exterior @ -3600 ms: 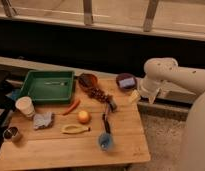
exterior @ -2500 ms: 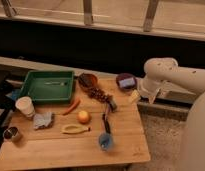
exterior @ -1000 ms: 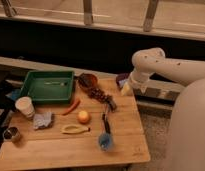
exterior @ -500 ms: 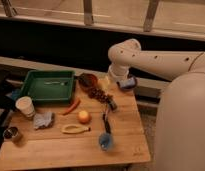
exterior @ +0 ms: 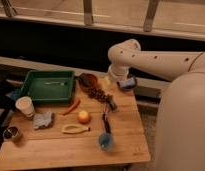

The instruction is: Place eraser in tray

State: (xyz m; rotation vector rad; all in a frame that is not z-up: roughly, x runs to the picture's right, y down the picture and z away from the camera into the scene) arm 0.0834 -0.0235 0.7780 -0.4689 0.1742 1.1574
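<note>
gripper (exterior: 111,80) over wood table (exterior: 127,136) rear edge, jaws apart | tray (exterior: 46,100): green rect plastic, rimmed

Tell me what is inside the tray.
The tray holds only a thin pale streak, too small to identify. Nothing covers its floor. The tool hangs over the table's back edge, beside the brown bowl.

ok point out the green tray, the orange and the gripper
green tray (exterior: 46,93): camera view, bare floor near its front.
orange (exterior: 84,116): camera view, middle of the fruit.
gripper (exterior: 107,81): camera view, tip of the arm, next to the brown bowl (exterior: 87,80).
</note>
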